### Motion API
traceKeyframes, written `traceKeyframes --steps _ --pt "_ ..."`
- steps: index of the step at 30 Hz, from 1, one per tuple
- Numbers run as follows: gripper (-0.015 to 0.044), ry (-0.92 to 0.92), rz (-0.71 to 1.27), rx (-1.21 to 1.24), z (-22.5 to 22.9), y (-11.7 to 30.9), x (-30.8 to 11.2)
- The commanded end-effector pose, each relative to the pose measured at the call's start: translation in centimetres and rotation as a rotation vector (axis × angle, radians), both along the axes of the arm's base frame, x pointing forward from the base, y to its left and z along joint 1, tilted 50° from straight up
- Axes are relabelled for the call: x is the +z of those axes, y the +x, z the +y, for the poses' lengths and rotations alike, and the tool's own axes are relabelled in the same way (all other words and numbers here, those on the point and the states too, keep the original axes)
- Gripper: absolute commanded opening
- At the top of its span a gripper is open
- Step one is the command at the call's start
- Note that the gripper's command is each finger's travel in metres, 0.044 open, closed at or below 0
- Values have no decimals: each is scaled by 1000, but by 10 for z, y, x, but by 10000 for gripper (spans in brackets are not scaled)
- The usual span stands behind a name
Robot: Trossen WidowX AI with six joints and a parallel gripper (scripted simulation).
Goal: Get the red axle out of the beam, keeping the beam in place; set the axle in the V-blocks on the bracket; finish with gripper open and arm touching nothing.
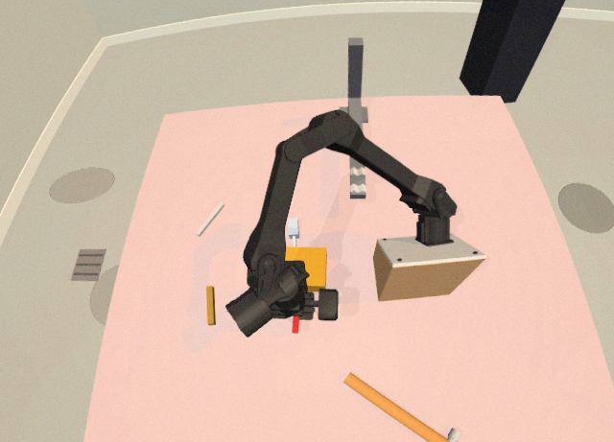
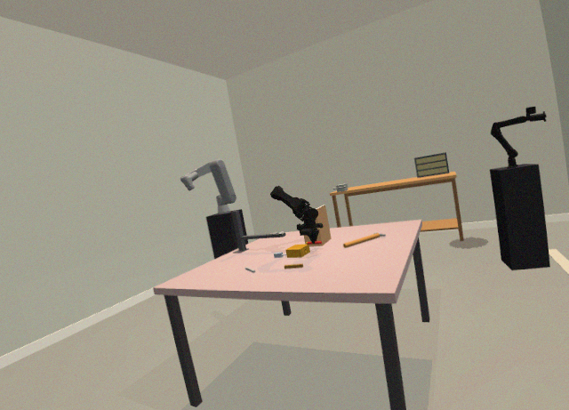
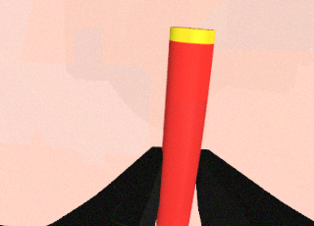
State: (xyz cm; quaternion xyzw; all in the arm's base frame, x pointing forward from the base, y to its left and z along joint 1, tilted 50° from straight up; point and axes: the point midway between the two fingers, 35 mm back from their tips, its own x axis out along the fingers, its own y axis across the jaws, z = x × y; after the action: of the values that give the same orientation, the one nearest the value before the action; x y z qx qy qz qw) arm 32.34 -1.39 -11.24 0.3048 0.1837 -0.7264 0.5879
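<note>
The red axle (image 1: pixel 295 324) (image 3: pixel 186 98), with a yellow end band, is held above the table, clear of the yellow-orange block (image 1: pixel 317 267) (image 2: pixel 297 251) that seems to be the beam. My gripper (image 2: pixel 314 240) (image 3: pixel 179 158) is shut on the axle; both black fingers press its sides in the wrist view. In the top view the wrist hides the fingers and part of the axle. The dark bracket (image 1: pixel 355 71) (image 2: pixel 261 236) stands at the back, with pale V-blocks (image 1: pixel 357 187) at the near end of its bar. The axle's lower end is out of the wrist view.
A pale blue block (image 1: pixel 294 226) (image 2: pixel 277 254) with a white pin is beside the yellow-orange block. An ochre bar (image 1: pixel 210 305) (image 2: pixel 293 266) and a thin white stick (image 1: pixel 210 220) (image 2: pixel 250 269) lie left. An orange rod (image 1: pixel 391 405) (image 2: pixel 361 240) lies toward the front right. My base box (image 1: pixel 421 279) stands right.
</note>
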Motion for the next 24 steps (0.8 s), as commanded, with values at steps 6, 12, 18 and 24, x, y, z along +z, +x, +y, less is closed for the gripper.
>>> traceKeyframes --steps 6,12,18,24 --pt "0 1 -3 9 53 9 44" --pt "0 2 10 20 57 8 46" --pt "0 7 11 21 51 8 58" --pt "0 16 11 23 35 7 86"
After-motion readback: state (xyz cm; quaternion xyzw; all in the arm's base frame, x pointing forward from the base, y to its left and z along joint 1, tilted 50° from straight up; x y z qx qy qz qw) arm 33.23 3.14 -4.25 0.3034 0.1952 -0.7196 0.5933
